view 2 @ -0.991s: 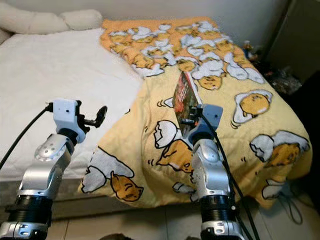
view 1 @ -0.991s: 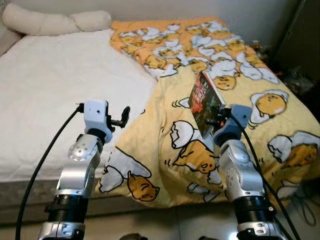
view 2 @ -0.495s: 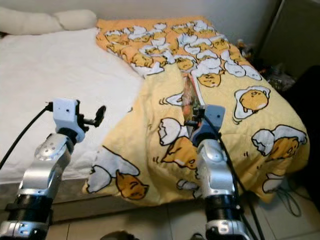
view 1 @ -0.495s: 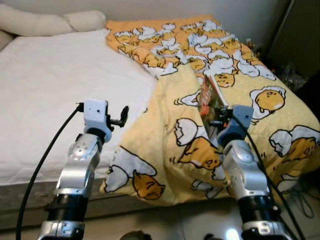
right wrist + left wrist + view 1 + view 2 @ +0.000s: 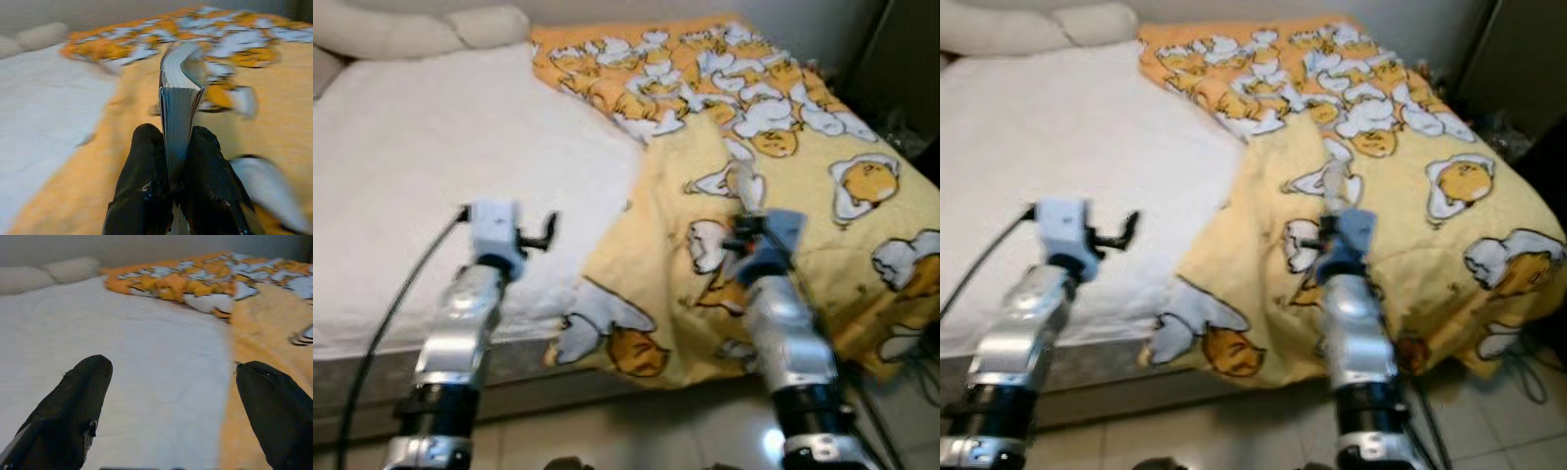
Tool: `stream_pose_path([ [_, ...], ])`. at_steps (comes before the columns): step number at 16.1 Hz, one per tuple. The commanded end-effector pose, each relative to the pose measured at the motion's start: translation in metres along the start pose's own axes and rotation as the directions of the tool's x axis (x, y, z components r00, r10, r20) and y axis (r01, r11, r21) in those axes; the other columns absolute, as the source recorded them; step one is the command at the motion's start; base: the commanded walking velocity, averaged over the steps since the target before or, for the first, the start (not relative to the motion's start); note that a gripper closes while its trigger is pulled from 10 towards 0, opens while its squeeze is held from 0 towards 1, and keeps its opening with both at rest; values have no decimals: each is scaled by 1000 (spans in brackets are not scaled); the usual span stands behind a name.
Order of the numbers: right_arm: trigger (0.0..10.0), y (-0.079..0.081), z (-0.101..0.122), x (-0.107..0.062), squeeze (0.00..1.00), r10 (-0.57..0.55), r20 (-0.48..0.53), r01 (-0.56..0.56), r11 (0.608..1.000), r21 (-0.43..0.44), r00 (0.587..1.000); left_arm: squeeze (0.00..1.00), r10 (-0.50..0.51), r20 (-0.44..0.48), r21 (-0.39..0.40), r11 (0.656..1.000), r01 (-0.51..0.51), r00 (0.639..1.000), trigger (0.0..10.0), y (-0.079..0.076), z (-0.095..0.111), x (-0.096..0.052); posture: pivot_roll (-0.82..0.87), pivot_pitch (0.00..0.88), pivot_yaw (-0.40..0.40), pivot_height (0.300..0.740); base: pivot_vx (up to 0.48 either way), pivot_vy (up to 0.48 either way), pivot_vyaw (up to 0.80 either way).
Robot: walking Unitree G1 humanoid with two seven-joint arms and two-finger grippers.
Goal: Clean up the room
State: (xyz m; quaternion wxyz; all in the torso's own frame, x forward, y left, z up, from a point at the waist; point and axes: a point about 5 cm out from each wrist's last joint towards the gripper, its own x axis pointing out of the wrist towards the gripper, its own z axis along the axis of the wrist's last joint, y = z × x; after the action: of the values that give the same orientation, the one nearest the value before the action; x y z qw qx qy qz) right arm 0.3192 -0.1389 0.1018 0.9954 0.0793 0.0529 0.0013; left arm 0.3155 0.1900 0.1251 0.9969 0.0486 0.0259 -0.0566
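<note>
My right gripper [image 5: 174, 133] is shut on a paperback book [image 5: 178, 93], which stands edge-on between the two black fingers with its pages fanning upward. In the head views the book [image 5: 741, 184] is a thin blurred sliver above the right wrist, held over the yellow egg-print blanket [image 5: 822, 147]. My left gripper [image 5: 534, 233] is raised over the edge of the white mattress [image 5: 431, 166]. Its fingers [image 5: 83, 391] are spread wide apart with nothing between them.
The bed takes up most of the view, with pale pillows [image 5: 421, 29] at its head. The blanket hangs over the near edge of the bed. Tiled floor [image 5: 636, 436] lies below it. Dark furniture [image 5: 911, 49] and cables stand at the far right.
The book has turned in my right gripper from cover-on to edge-on. The whole picture has shifted and blurred, so the camera has moved. The left gripper stays open.
</note>
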Motion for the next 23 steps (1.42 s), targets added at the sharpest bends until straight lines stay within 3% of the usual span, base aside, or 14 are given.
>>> stream_pose_path([
  [1, 10000, 0, 12, 2, 0, 13, 49, -13, 1000, -8, 999, 0, -18, 13, 2, 1000, 18, 1000, 10000, -6, 3, 2, 31, 0, 60, 740, 0, 364, 0],
  [23, 10000, 1, 16, 2, 0, 21, 82, -19, 1000, -20, 996, 0, -16, 19, 3, 1000, 16, 1000, 10000, -6, 3, 2, 30, 0, 60, 740, 0, 366, -66],
])
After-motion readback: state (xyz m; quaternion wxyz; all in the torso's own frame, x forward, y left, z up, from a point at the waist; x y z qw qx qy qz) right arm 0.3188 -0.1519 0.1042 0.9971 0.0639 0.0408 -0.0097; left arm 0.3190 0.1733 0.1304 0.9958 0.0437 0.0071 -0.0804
